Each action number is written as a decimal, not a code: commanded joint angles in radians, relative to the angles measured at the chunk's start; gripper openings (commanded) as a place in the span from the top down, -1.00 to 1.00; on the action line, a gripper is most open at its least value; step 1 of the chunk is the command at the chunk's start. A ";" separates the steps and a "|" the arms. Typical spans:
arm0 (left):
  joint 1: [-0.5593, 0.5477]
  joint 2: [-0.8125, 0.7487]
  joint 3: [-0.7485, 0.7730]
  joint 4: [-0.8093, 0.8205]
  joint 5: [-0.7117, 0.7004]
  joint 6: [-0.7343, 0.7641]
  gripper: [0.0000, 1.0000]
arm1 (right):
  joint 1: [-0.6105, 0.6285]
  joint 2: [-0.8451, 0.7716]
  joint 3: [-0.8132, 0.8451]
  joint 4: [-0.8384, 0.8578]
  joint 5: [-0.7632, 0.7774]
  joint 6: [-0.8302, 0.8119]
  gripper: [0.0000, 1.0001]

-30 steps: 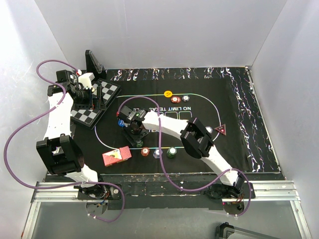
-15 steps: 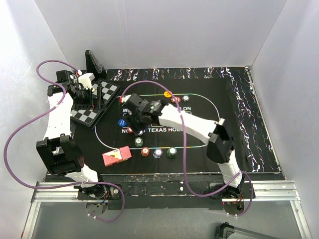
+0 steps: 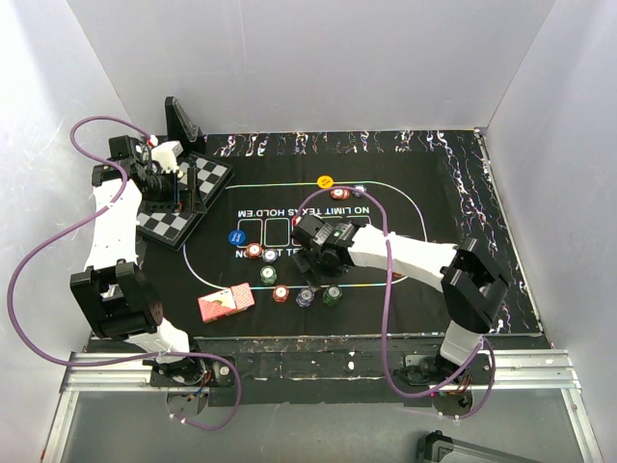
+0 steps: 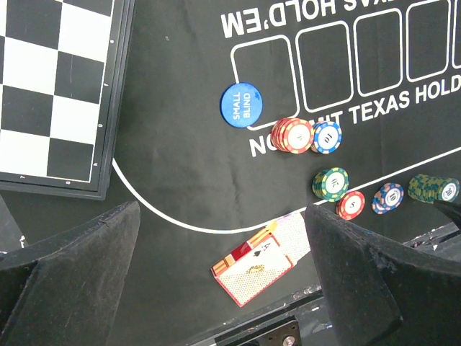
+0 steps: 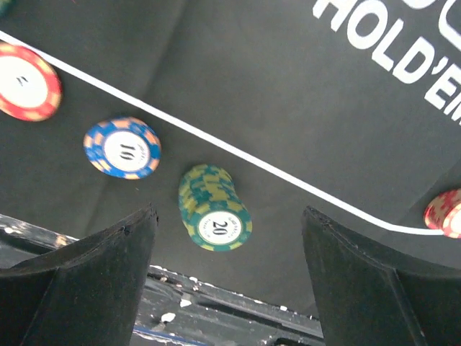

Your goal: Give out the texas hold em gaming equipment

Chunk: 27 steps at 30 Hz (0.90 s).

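Right claw (image 5: 226,213) hangs spread wide over the near edge of the printed mat (image 3: 453,241), pinching nothing, and its wrist view shows a green chip stack (image 5: 215,210) lying on the mat right between the two fingers (image 5: 108,267). That stack looks like the next thing to lift and carry to a player's place. Its chips sit slightly fanned rather than squarely piled, so the safest approach is probably a straight drop with the stack centred, closing low enough to catch the bottom chips and not just the top few. A blue chip (image 5: 122,148) lies just beside it on one side, with a red chip (image 5: 25,81) further along the same row, so the finger on that side needs to come down in the gap without nudging them. A gentle squeeze should do, since a hard one could make the fanned chips pop out. Left claw (image 4: 220,216) is also spread wide and empty, hovering between the chessboard (image 4: 57,94) and the card deck (image 4: 256,263), well clear of the work. The small blind disc (image 4: 241,104) and a red stack (image 4: 292,135) rest further in on the mat.
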 commanded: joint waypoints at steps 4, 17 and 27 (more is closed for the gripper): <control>0.004 -0.029 0.032 -0.001 0.028 -0.010 -1.00 | -0.004 -0.081 -0.094 0.062 0.020 0.087 -0.77; 0.004 -0.026 0.027 -0.001 0.019 -0.007 -0.99 | -0.009 -0.003 -0.143 0.132 -0.084 0.092 -0.71; 0.004 -0.029 0.018 0.006 0.017 -0.007 -1.00 | -0.010 0.003 -0.176 0.148 -0.097 0.102 -0.47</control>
